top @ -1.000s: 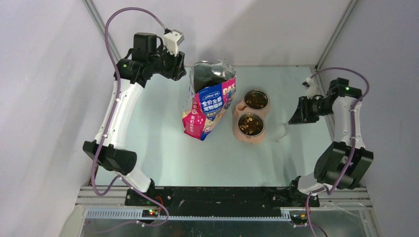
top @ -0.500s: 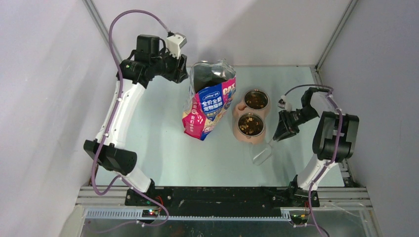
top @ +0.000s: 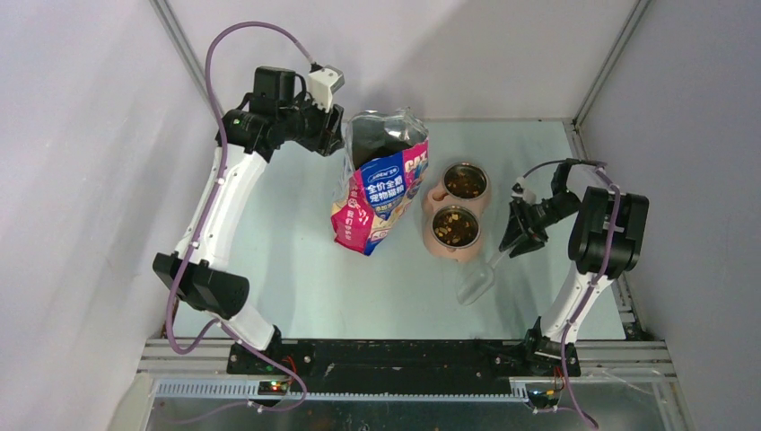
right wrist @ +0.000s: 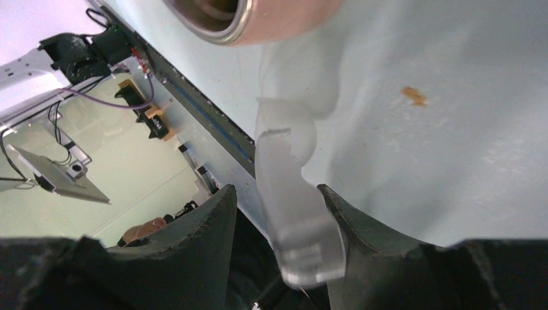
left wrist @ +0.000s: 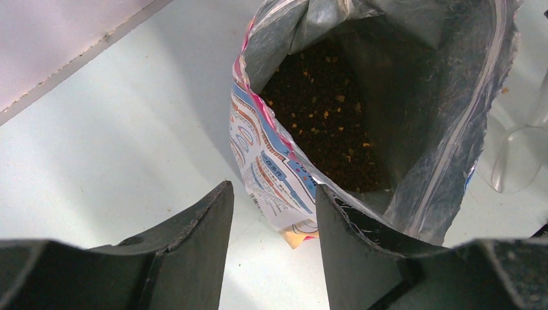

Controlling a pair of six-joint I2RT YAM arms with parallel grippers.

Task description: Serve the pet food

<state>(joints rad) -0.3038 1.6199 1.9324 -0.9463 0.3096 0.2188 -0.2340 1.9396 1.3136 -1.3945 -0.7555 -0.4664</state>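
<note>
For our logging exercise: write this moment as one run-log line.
left gripper: open at bag mouth | right gripper: opening around clear scoop, looks empty, beside bowls | pet food: in bag and both bowls

The pet food (left wrist: 323, 110) is left exposed through the bag's (top: 381, 184) open mouth; passage beside it is blocked by the twin bowls (top: 456, 211) (nearly touching the bag).

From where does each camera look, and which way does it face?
Top external: above and behind the bases, facing down on the table; left arm and right arm show.
Left wrist: on the left gripper, facing down into the open bag at the pet food; its two fingers show.
Right wrist: on the right gripper, facing along the clear scoop it is letting go of; its two fingers show.
Shared: top external and left wrist both show the bag.
</note>
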